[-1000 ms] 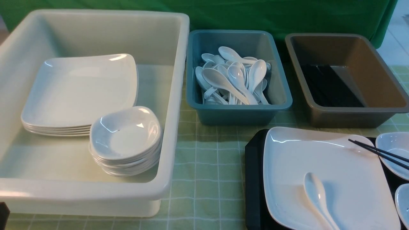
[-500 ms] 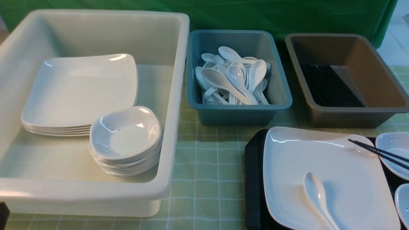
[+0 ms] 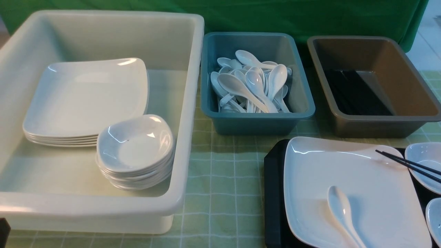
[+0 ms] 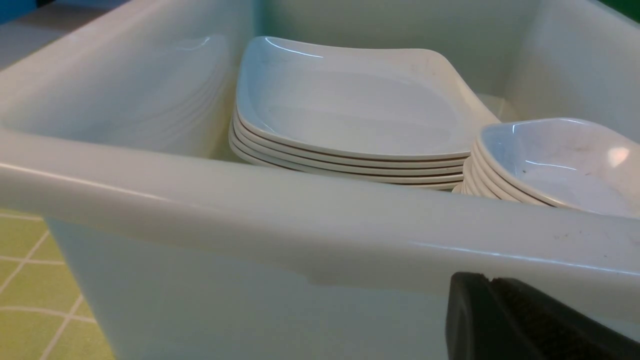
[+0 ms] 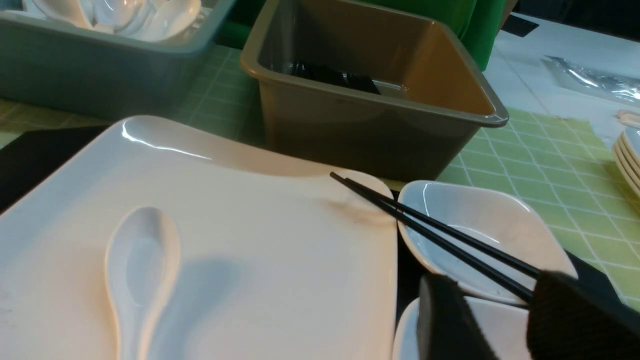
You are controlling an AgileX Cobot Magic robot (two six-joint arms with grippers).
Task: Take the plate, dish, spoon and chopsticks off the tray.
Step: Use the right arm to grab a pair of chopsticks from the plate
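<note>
The black tray [image 3: 274,193] sits at the front right. On it lies the large white plate [image 3: 344,172], with the white spoon [image 3: 341,210] on its near part. The black chopsticks [image 3: 406,164] rest across the plate's far right corner and a small white dish [image 3: 425,162]. A second small dish [image 3: 434,217] lies nearer. My right gripper [image 5: 492,287] is open and empty, low over the two dishes; the chopsticks [image 5: 440,235] run behind one finger. My left gripper [image 4: 492,280] is shut and empty, just outside the white tub's near wall [image 4: 250,220]. Only a tip of the left gripper shows in the front view.
The white tub [image 3: 186,103] at left holds a stack of large plates [image 3: 86,96] and a stack of small dishes [image 3: 134,148]. A teal tub [image 3: 258,120] holds several spoons. A brown tub [image 3: 379,120] holds black chopsticks. Green checked cloth lies between tub and tray.
</note>
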